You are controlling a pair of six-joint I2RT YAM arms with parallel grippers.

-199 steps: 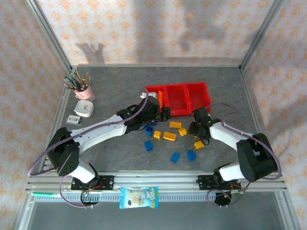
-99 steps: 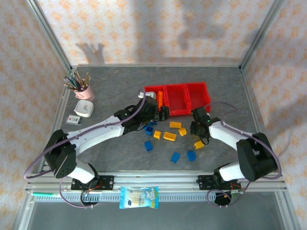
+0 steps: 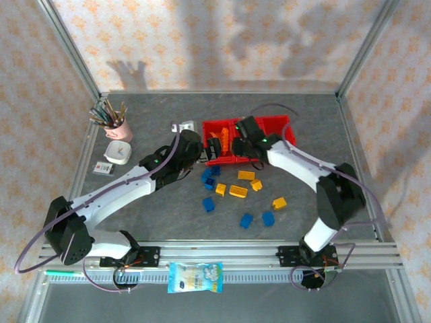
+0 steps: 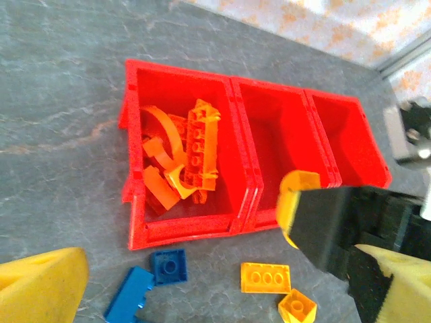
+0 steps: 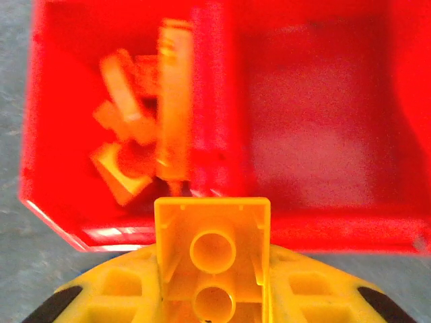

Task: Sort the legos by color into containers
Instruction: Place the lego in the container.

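Yellow lego pinched between right fingers — over containers.

Grey marbled tabletop; floral wallpaper bkgd; alu frame; shadows on wall.

White arm links, black joints, lilac cables, yellow finger pads, perhaps black-backed.

This is a robotics lab test cell rather than a lived-in room: an aluminium frame hung with patterned wallpaper panels boxes in a grey stone-look worktop, and two cabled robot arms are bolted to a slotted rail at its near edge.
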